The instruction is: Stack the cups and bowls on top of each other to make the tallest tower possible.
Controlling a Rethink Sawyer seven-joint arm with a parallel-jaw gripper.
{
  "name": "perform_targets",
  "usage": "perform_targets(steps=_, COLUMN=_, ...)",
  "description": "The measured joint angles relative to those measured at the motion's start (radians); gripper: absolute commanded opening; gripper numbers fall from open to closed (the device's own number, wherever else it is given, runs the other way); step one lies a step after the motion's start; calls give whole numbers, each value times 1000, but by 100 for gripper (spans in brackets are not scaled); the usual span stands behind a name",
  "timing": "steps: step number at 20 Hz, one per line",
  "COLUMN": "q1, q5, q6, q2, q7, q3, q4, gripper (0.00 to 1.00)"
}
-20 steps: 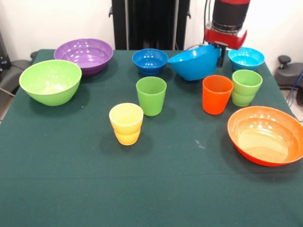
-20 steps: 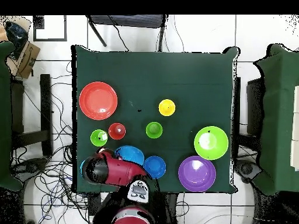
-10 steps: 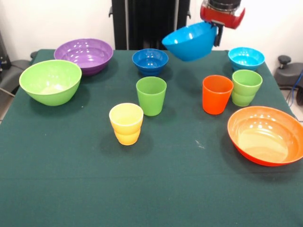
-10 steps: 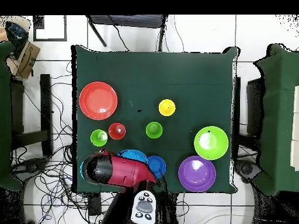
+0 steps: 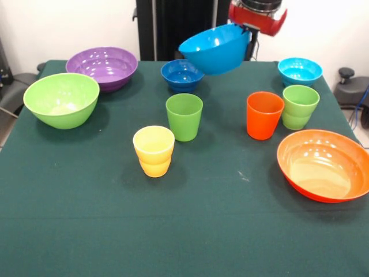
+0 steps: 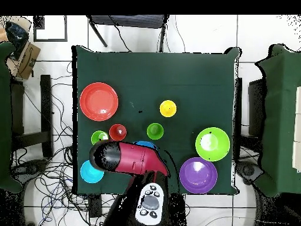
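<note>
The table (image 5: 86, 231) carries a dark green cloth, and the red arm (image 6: 126, 159) reaches out over its robot-side edge. The gripper (image 5: 249, 36) is clamped on the rim of the blue bowl (image 5: 214, 48), which hangs tilted in the air, clear of the cloth, above and just beside the dark blue bowl (image 5: 182, 74); in the overhead view only a sliver of blue shows past the arm. The orange bowl (image 5: 323, 165) sits alone at the front view's right edge, the widest thing on the cloth. The lime bowl (image 5: 61, 99) rests at the left edge, with the purple bowl (image 5: 102, 67) just behind it, the two near each other but apart. The turquoise bowl (image 5: 300, 70) stands upright at the far right, behind the light green cup (image 5: 300, 106). That stepped cup sits just beside the orange cup (image 5: 264, 115), nearly touching it. The green cup (image 5: 184, 116) stands upright near the middle, in front of the dark blue bowl. The yellow cup (image 5: 154, 150), stepped at the waist, stands nearest the camera of the cups, just left of the green cup. Nothing is stacked; every cup and bowl stands mouth up.
</note>
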State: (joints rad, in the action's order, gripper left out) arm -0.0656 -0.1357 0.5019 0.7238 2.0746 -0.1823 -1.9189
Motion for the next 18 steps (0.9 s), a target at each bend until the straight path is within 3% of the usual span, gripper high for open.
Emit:
perform_targets(steps=10, q1=7, q5=54, q6=16, q2=-82, q7=0, q3=-23, q4=187, gripper=0)
perform_targets(steps=18, q1=6, q5=107, q6=183, q2=-115, q7=0, q3=-24, q4=351, gripper=0)
